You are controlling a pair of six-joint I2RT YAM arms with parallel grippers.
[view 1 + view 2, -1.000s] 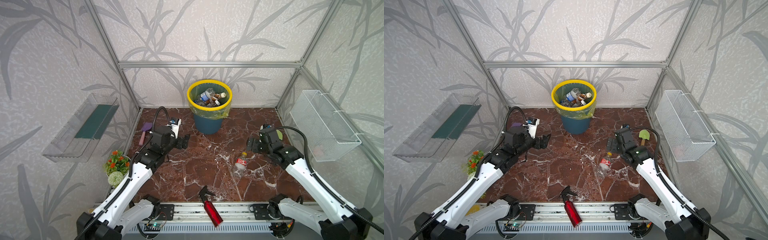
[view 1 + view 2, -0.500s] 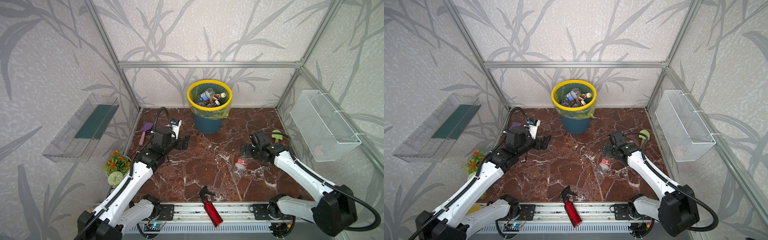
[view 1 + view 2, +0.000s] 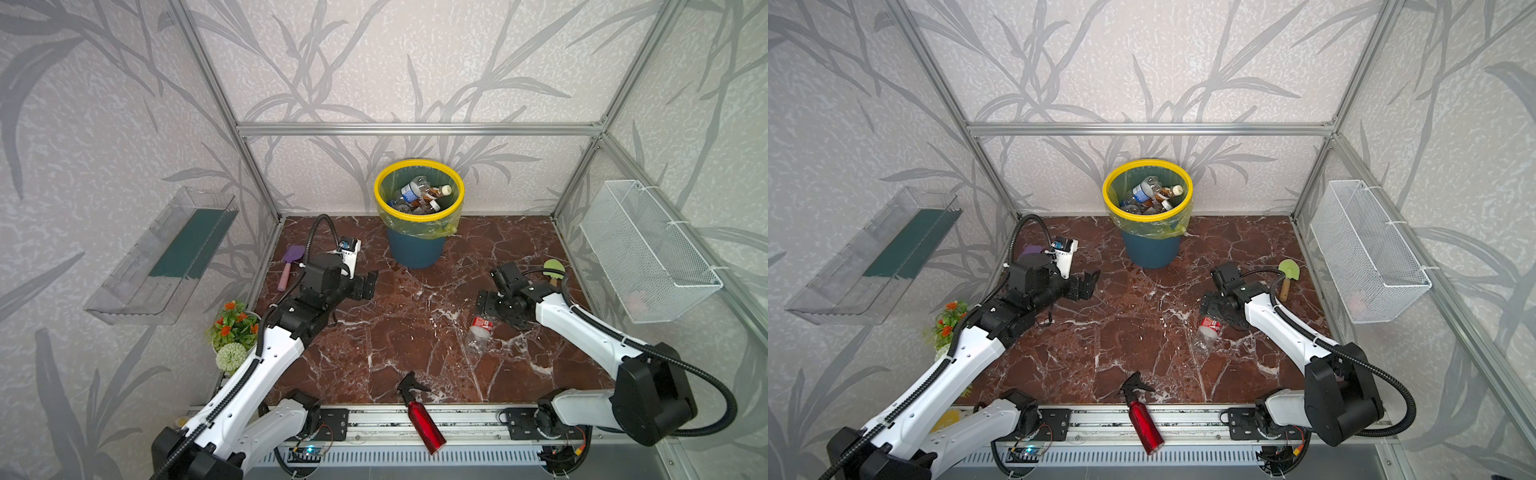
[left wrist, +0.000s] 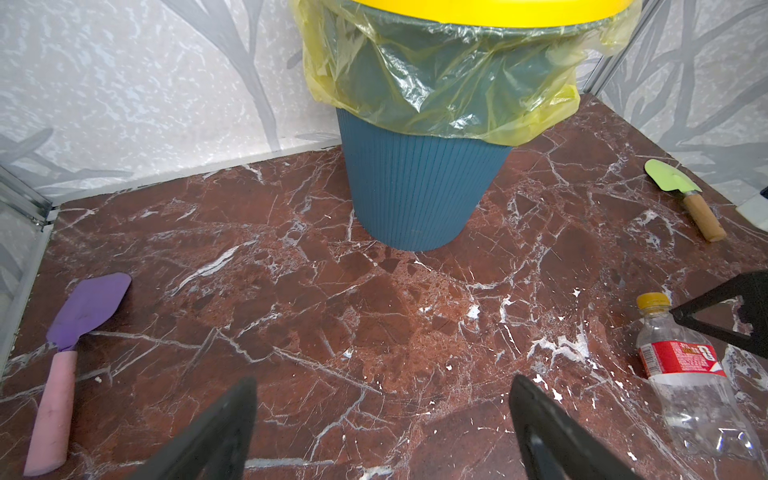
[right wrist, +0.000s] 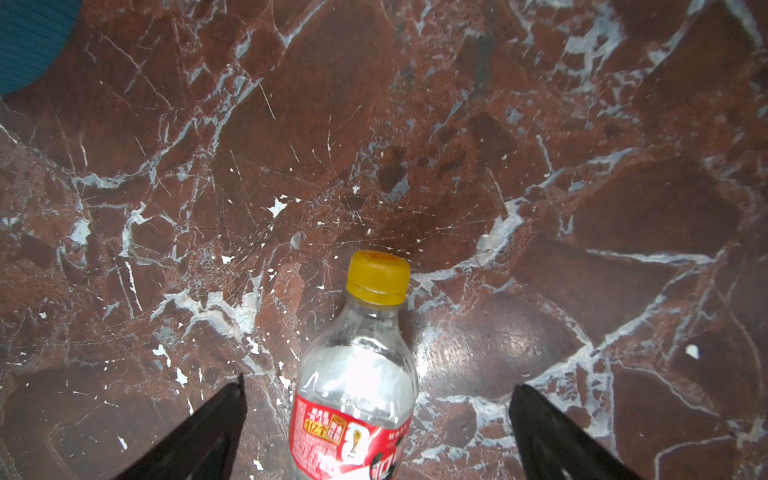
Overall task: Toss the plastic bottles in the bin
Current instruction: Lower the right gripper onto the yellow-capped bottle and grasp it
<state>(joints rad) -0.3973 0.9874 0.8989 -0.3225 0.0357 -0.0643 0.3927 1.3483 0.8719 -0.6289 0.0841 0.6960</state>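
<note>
One bottle lies on its side on the floor, right of the middle, in front of the bin and well apart from it. It is clear, with a red label and a yellow cap.

The right claw sits low over the bottle's cap end. In both top views that end is hidden under the claw, and the base points toward the front rail. The right wrist view gives the closer look. The claw is spread wide, with one of its fingers on each side of the bottle's shoulder. Bare floor shows in both gaps, so nothing is gripped. The cap lies past the fingertips, and the label runs back between them.

The left claw hangs on the left side, also wide and empty, and faces the bin. In its wrist view the bottle is well off to one side of the claw, outside its jaws.

Other bottles already lie heaped inside the bin – clear and brown ones, some with white caps.

A purple scoop lies by the left wall, a green trowel lies by the right wall, and a red sprayer rests across the front rail.
</note>
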